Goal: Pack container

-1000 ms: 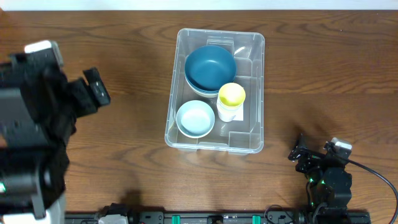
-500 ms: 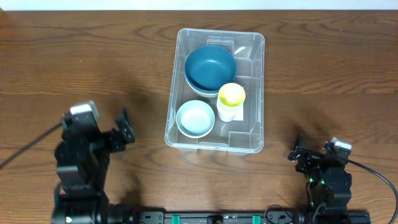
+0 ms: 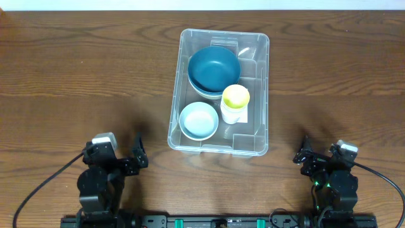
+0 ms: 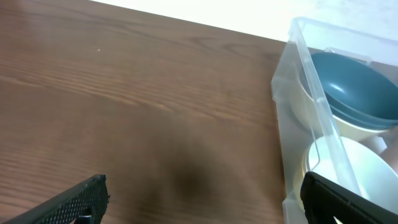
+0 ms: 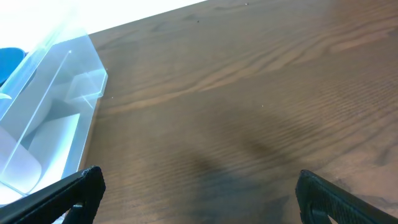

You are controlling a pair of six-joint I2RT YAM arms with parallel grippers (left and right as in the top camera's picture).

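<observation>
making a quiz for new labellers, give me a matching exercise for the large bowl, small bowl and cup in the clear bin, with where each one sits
Things:
1. large bowl
2. small bowl
3. cup

Places:
a. near left corner of the container
b. far end of the container
c. just right of the small bowl, about halfway along the container

Pairs: 1-b, 2-a, 3-c
</observation>
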